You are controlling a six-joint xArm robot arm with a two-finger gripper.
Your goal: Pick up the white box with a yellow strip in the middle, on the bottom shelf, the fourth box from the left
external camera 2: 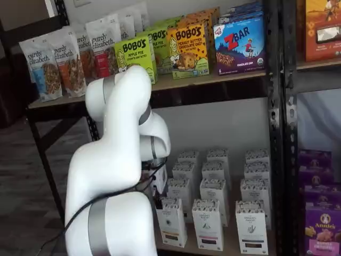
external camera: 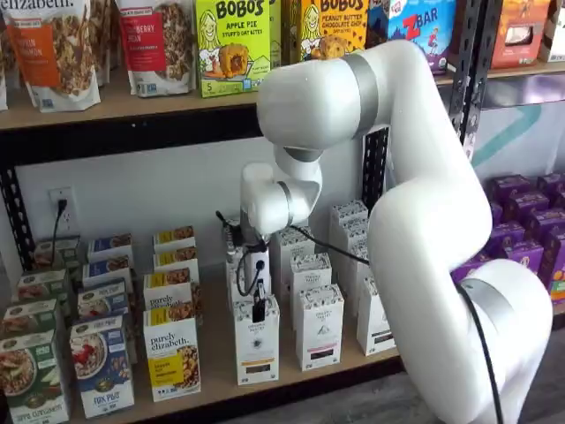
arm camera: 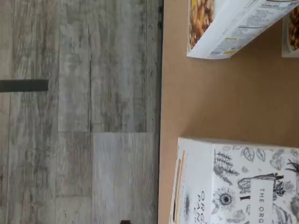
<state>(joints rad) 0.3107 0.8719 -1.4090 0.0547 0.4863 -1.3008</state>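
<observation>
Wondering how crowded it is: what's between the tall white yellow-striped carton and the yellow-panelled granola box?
Only bare light-brown wooden shelf separates the white carton from the granola box, in a shelf view.

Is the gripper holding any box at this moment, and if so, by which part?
Nothing is held. The gripper hangs just above the white box, not gripping it.

1. The white box (external camera: pixel 257 343) wears a black botanical print on top and a yellowish strip low on its front.
2. The bottom shelf (arm camera: pixel 224 98) is plain light brown.
3. The floor (arm camera: pixel 79 112) is streaked grey wood grain.
4. The purely elizabeth box (external camera: pixel 174 355) shows a yellow panel.
5. The Bobo's box (external camera: pixel 233 44) is lime green.
6. The arm (external camera: pixel 424 212) is white, grey-banded.
</observation>
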